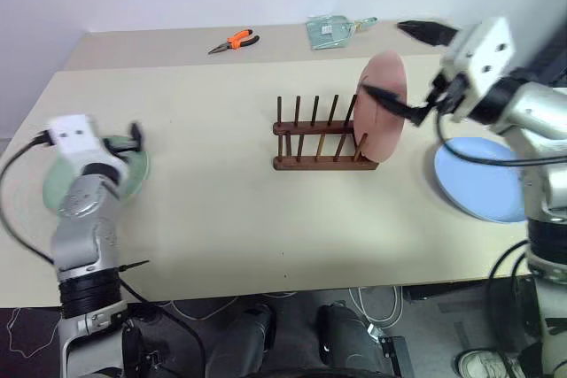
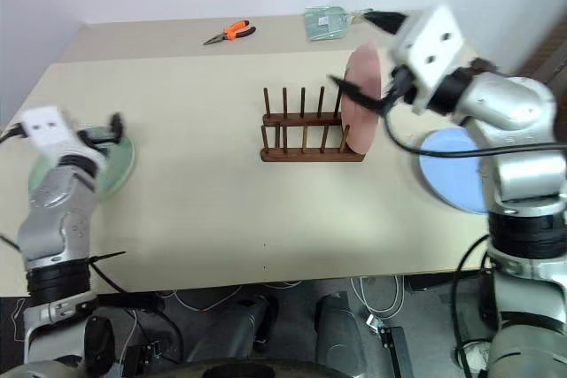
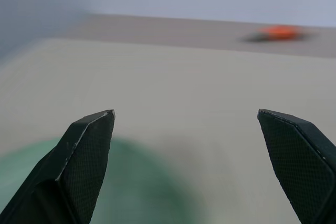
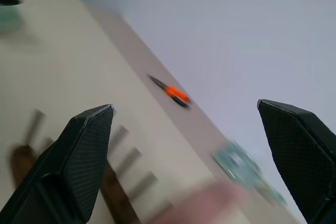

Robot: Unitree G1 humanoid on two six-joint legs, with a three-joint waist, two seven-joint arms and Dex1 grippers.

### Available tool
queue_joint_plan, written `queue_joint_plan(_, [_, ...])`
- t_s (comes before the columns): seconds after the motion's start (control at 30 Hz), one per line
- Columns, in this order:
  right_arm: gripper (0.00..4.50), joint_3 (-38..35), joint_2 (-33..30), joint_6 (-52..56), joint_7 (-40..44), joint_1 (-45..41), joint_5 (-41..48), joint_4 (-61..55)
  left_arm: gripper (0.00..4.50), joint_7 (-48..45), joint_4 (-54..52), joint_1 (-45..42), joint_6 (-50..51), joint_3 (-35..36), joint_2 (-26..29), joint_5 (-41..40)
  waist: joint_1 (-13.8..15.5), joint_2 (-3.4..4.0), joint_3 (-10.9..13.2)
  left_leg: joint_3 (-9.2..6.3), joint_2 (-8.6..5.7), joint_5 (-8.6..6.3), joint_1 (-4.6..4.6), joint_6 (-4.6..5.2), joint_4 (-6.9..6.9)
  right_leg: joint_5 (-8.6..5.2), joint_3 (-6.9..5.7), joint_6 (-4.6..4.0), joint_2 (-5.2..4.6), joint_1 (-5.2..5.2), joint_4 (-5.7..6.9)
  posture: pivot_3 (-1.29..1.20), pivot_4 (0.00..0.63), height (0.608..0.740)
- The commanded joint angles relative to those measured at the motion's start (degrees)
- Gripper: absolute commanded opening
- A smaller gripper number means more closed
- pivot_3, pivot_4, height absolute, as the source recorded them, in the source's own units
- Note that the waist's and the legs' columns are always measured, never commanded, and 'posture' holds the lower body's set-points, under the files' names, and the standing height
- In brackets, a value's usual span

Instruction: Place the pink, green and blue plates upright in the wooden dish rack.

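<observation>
Right claw (image 1: 409,71) gapes wide just off the pink plate (image 1: 383,121), which stands upright in the rack's (image 1: 321,135) right end. Blue plate (image 1: 478,180) lies flat beyond. Left claw (image 3: 193,169), open, hovers over the green plate (image 1: 130,174).

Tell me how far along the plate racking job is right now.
One of three looks done: the pink plate stands upright at the right end of the wooden dish rack, and the open right claw is just off it. The open left claw is over the green plate, holding nothing. The blue plate lies flat on the table, untouched.
</observation>
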Motion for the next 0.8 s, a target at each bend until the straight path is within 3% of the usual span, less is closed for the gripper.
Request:
queue_joint_plan(0.03, [4.48, 7.2, 3.3, -0.1, 1.7, -1.0, -1.4, -4.3, 4.50, 9.6, -0.5, 0.2, 3.0, 6.8, 0.8, 3.0, 0.1, -0.06, 0.0, 0.00, 0.00, 0.01, 0.00, -0.02, 0.01, 0.02, 0.00, 0.04, 0.01, 0.01, 0.00, 0.00, 0.150, 0.740])
queue_joint_plan(0.23, [4.48, 16.1, 8.1, -4.0, 1.9, 1.4, -7.8, -2.7, 4.50, 14.7, -4.2, -0.3, 11.8, 15.4, -2.8, -3.6, 0.3, -0.26, -0.1, -0.03, -0.09, 0.12, -0.02, -0.21, 0.14, 0.13, -0.12, 0.21, 0.04, 0.10, -0.12, 0.00, 0.150, 0.740])
queue_joint_plan(0.43, [4.48, 19.0, 10.9, -9.2, 1.6, 4.7, -12.3, 0.6, 4.50, 19.6, -8.7, -1.8, 21.8, 25.8, -13.3, -20.0, 0.1, -0.34, -0.2, -0.03, -0.09, 0.13, -0.02, -0.23, 0.19, 0.17, -0.13, 0.24, 0.05, 0.16, -0.13, 0.00, 0.150, 0.740])
queue_joint_plan(0.53, [4.50, 19.1, 11.3, -10.7, 1.2, 5.3, -14.0, 0.7, 3.65, 21.9, -9.2, -2.4, 22.8, 28.0, -15.2, -24.1, 0.0, -0.31, -0.2, -0.02, -0.08, 0.15, 0.01, -0.27, 0.16, 0.17, -0.12, 0.23, 0.04, 0.13, -0.07, 0.00, 0.150, 0.740])
queue_joint_plan(0.73, [4.50, 18.0, 12.0, -7.6, 1.8, 5.7, -13.0, -0.1, 0.68, 20.6, -9.3, -2.6, 23.4, 24.6, -13.5, -26.5, 0.2, -0.36, -0.2, -0.04, -0.07, 0.20, 0.02, -0.37, 0.17, 0.20, -0.11, 0.19, 0.07, 0.14, -0.04, 0.00, 0.150, 0.740])
queue_joint_plan(0.8, [4.50, 17.7, 12.0, -7.0, 1.8, 5.6, -13.3, 0.0, 0.12, 16.4, -11.5, -3.0, 20.7, 19.6, -12.0, -24.9, 0.2, -0.39, -0.2, -0.04, -0.07, 0.20, 0.01, -0.37, 0.17, 0.20, -0.12, 0.19, 0.09, 0.15, -0.06, 0.00, 0.150, 0.740])
